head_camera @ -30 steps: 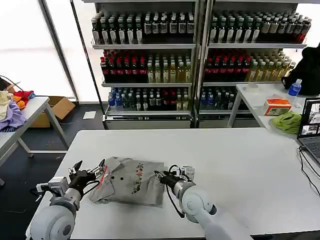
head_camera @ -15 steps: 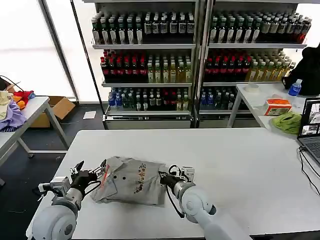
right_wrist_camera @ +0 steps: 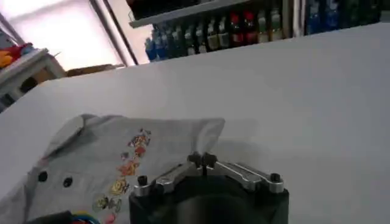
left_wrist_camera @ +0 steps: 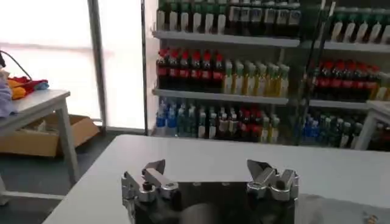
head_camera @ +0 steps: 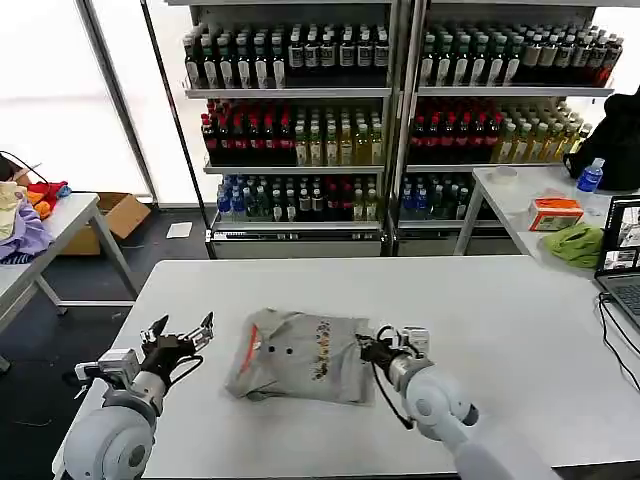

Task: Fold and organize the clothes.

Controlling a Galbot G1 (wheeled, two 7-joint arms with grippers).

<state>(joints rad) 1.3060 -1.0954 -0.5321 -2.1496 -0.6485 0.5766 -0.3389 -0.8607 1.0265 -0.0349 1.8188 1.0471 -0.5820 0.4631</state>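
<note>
Grey folded shirt (head_camera: 299, 355) lies on your white table (head_camera: 480, 310); right gripper (head_camera: 372, 349) pinches its edge closed, left gripper (head_camera: 181, 331) spread wide, holding nothing.

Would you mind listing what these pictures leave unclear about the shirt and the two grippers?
- Folded shirt, head view: the folds hide how many layers or garments lie there.
- Chest print, right wrist view: too blurred to read its design.
- Right gripper, right wrist view: fingers shut at the shirt's edge, but whether cloth is pinched between them is hidden.
- Left gripper, left wrist view: open over the white table; its body hides the surface below.
</note>
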